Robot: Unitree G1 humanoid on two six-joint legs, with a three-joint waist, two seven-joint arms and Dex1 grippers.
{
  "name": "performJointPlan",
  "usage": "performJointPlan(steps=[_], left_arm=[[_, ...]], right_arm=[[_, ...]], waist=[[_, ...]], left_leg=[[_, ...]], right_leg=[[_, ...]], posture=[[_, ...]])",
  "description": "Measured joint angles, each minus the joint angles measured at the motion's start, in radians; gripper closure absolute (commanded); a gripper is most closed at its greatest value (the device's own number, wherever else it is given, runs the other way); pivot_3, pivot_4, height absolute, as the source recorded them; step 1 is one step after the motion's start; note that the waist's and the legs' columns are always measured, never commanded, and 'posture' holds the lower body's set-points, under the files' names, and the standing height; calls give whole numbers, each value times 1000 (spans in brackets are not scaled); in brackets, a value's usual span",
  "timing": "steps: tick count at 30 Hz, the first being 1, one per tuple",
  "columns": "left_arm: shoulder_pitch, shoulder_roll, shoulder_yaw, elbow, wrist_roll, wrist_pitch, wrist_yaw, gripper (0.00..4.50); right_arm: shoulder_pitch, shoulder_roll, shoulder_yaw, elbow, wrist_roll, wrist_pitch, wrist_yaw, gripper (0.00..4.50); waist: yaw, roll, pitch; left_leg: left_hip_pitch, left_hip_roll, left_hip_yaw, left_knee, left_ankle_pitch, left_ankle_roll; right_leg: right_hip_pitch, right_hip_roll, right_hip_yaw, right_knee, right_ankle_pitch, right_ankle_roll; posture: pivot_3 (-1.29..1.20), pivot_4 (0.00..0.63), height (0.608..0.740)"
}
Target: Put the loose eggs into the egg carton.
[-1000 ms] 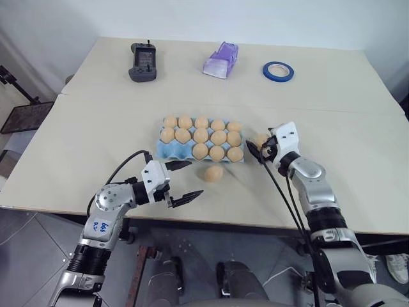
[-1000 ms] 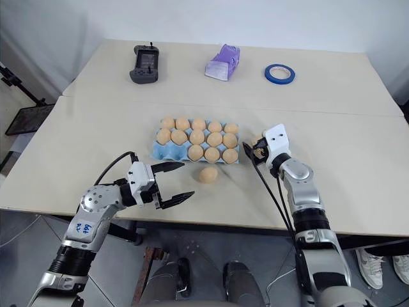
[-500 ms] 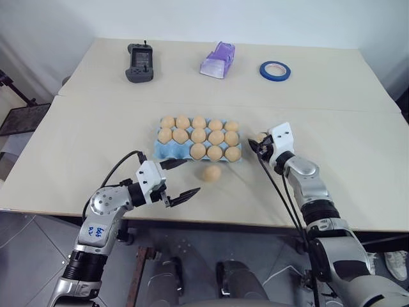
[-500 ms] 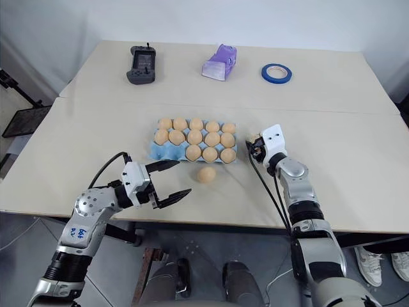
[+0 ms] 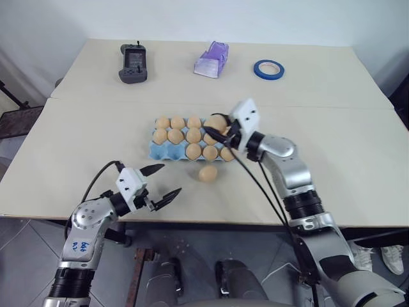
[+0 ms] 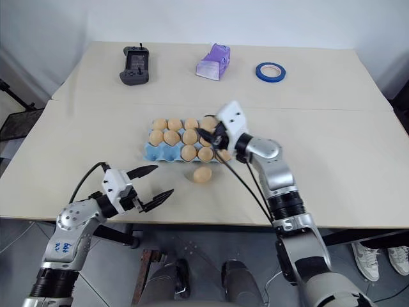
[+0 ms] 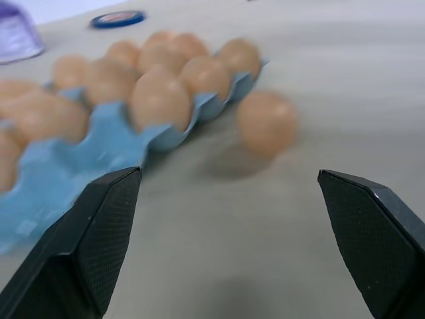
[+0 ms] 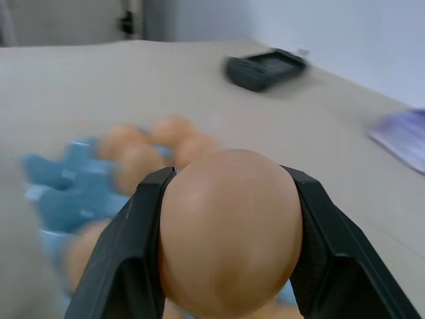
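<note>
The right claw (image 8: 229, 266) is clamped on one of the loose eggs, the held egg (image 8: 229, 229), its two black fingers (image 8: 129, 252) pressing the widest part from opposite sides, and it hangs over the right end of the egg carton (image 5: 167, 152), whose blue cups lie just beneath and beyond it. The left claw (image 5: 160, 181) stands wide apart and empty, low over the table (image 5: 358, 166); ahead of it and a little to its right a second loose egg (image 5: 207, 173) rests on the table just beside the carton's near edge, and the empty cups at the carton's left end lie ahead and to the left of that claw. These eggs look smooth, light and rigid, and a shell of this kind is likely to crack under a hard squeeze or a drop, while its rounded matte surface could slide out of a pinch set off-centre. The sound hold is probably across the middle, as the right claw has it, with just enough pressure to carry. The egg on the table may roll when nudged, so the fingers should straddle it evenly before meeting it.
</note>
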Motion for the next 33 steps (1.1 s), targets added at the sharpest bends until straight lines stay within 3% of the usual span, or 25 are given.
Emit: performJointPlan(steps=[8, 17, 18, 20, 24, 28, 33], left_arm=[[89, 3, 104, -47, -8, 4, 76, 0], [113, -6, 107, -97, -11, 9, 110, 0], [113, -6, 106, -98, -11, 9, 111, 0], [112, -6, 101, -98, -11, 11, 112, 0], [105, -6, 96, -98, -11, 15, 111, 0], [102, -6, 89, -97, -12, 20, 109, 0], [89, 9, 78, -96, -15, 25, 84, 0]], right_arm=[[-65, 91, 113, 104, -97, -8, -21, 2642], [-116, 179, 120, 258, -141, -30, -51, 2642], [-123, 190, 118, 273, -141, -36, -57, 1948], [-127, 197, 115, 280, -140, -44, -58, 1487], [-119, 196, 112, 254, -131, -40, -27, 85], [-77, 161, 111, 125, -104, -24, 24, 35], [103, -33, 35, -125, 10, -54, 170, 35]], waist=[[1, 0, 0], [-6, 0, 0], [-6, 0, 0], [-5, 0, 0], [-3, 0, 0], [-1, 0, 0], [15, -1, 0]], left_leg=[[-1, -1, 0, -1, -1, -1], [-9, -1, 0, -3, 0, -2], [-10, -1, 1, -3, 0, -2], [-11, -1, 1, -2, 0, -2], [-11, -1, 1, -1, 0, -2], [-11, -1, 1, -1, 0, -2], [-12, -1, 1, -1, 0, -1]], right_leg=[[-1, -2, -2, -2, 0, -1], [-10, -2, -2, -1, -1, -1], [-11, -2, -2, 0, -1, -1], [-12, -1, -1, 0, -1, -1], [-12, -2, -1, 2, -1, -1], [-13, -2, -1, 2, -1, -1], [-11, -2, -2, -1, -1, -1]], posture=[[0, 150, 740], [0, 150, 740], [0, 150, 740], [0, 150, 740], [0, 150, 740], [0, 150, 740], [0, 150, 740]])
